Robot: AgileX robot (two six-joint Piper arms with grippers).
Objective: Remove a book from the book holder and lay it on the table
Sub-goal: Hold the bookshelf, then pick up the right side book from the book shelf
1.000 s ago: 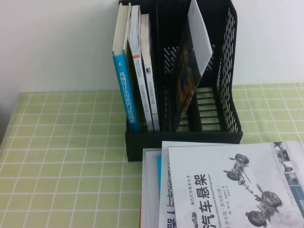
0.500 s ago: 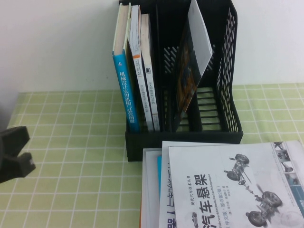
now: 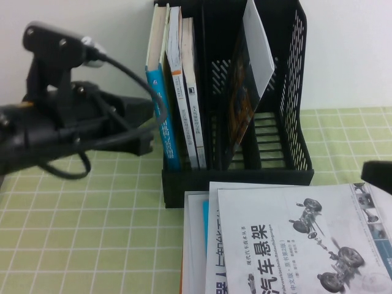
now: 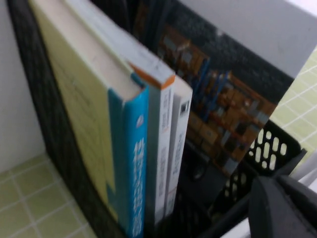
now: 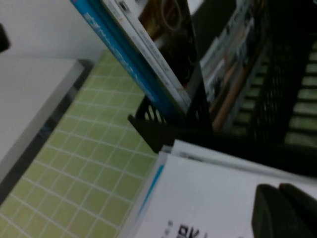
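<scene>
Thin softcover book (image 3: 248, 86) leans in book holder's (image 3: 294, 92) right compartment, 12 o'clock on the tabletop (image 3: 79, 208). Left gripper (image 3: 144, 131) sits at holder's 9 o'clock, right gripper (image 3: 376, 176) at 4 o'clock. Both grippers' jaws are closed. Risk: left gripper snags the blue-spined book (image 3: 160, 110) and drags the holder.

**What sits on the green table**

The table (image 3: 79, 214) has a light green cloth with white squares. The black book holder (image 3: 236, 177) stands on it near the back. Just in front lies a pile of white books (image 3: 288, 239), touching the holder's front edge.
</scene>
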